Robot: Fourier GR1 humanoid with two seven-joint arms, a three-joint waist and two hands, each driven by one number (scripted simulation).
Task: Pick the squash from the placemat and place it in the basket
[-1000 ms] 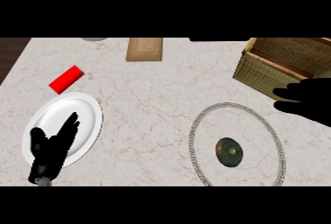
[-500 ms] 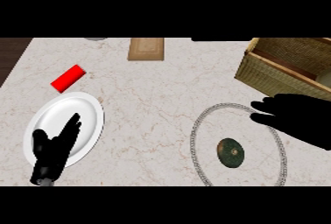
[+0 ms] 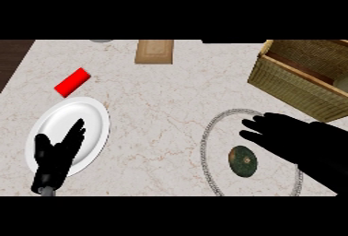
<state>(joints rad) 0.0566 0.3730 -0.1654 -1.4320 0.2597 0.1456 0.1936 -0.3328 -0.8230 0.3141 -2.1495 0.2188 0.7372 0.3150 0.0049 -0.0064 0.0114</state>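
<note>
Right hand [image 3: 299, 138], fingers spread, hovers beside the squash [image 3: 243, 161], covering part of the placemat [image 3: 212, 133].

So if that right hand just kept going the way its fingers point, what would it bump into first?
The right hand points toward the view's left, above the squash. It would likely cross the placemat's rim first, then bare counter; its height is unclear, so it may pass over.

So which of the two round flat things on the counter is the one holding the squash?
The grey-rimmed placemat at the right, under the right hand, with the dark green squash on it. The white plate at the left holds no food; the left hand shows over it.
</note>
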